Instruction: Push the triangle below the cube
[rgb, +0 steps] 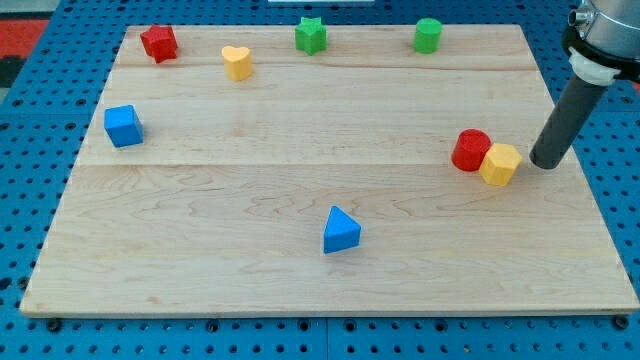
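Currently, our end effector, a bare rod with nothing to grasp: tip (546, 164) at bench (300, 290) right; blue triangle (340, 231) lies far left-below, blue cube (123, 126) beyond.

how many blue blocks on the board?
2: blue wooden cube at the view's left edge, blue wooden triangle bottom centre. None seem hidden; my tip is far right.
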